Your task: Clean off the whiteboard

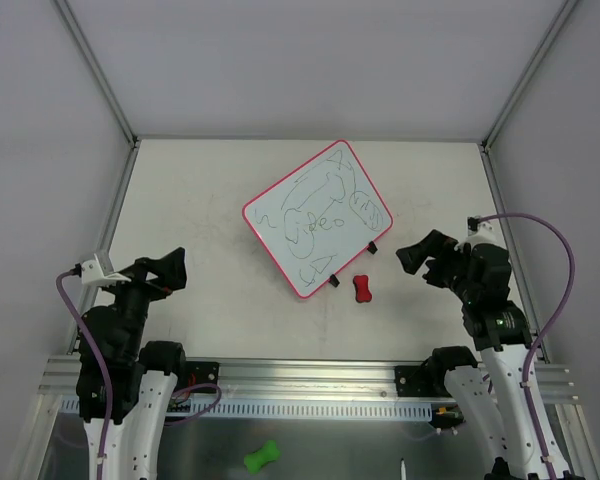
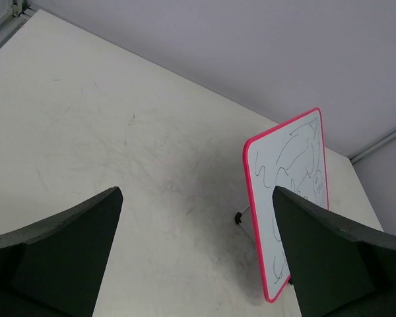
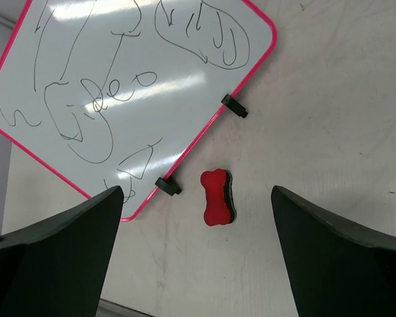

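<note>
On pale scuffed counter (image 1: pixel 180 200), found whiteboard (image 1: pixel 318 220) lying skewed near the middle, covered in black scribbles. Spotted red eraser (image 1: pixel 361 289) just beside its near edge, not touching. Noted left gripper (image 2: pixel 197 198) and right gripper (image 3: pixel 197 195) released, jaws wide, holding nothing.

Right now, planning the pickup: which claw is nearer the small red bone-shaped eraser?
Right. The right claw hovers just right of the eraser; the left claw sits far left.

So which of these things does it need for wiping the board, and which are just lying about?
For the job: whiteboard, scribbled on; red eraser beside it, probably the wiping tool.
Lying about: green bone-shaped piece, down between the arm bases, off the table.
</note>
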